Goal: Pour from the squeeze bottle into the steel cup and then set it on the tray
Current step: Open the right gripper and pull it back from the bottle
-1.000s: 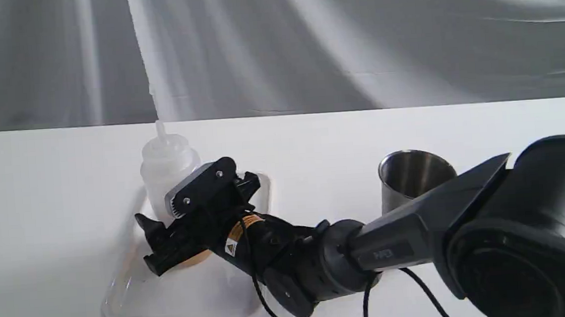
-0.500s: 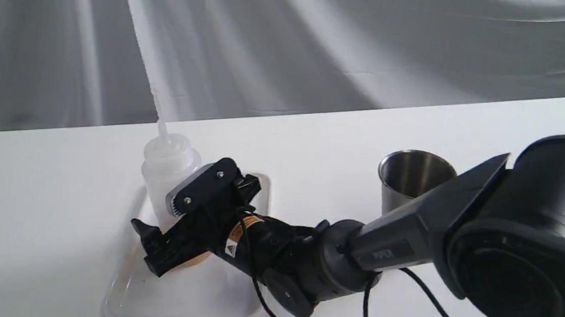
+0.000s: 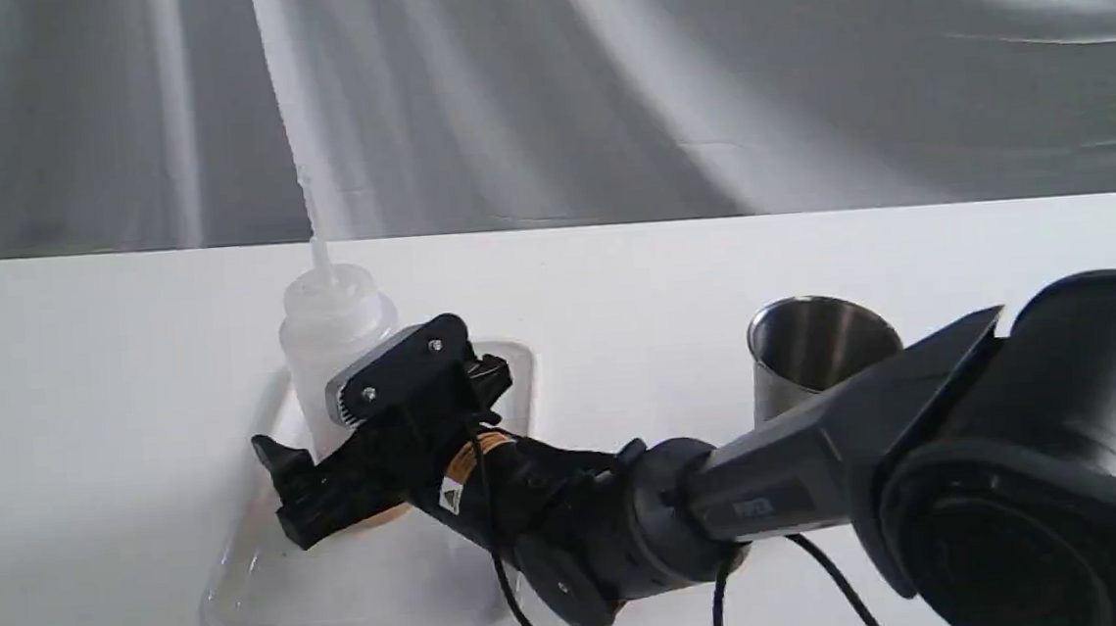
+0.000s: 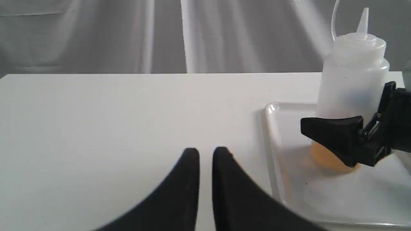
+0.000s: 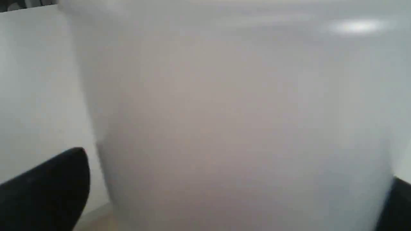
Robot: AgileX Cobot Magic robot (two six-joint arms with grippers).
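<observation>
On one tray [image 3: 361, 592], one bottle [image 3: 333, 319]; aside, one cup [image 3: 820, 339].

The white table [image 3: 83, 405] carries two things directly. The tray [image 3: 361, 592] lies flat on it. The steel cup [image 3: 797, 355] stands upright, well apart from the tray, to its right in the exterior view, about level with its far edge.

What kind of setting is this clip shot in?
Probably a staged robot test bench: a plain white table, a draped grey cloth backdrop, and just a squeeze bottle, tray and steel cup as props.
</observation>
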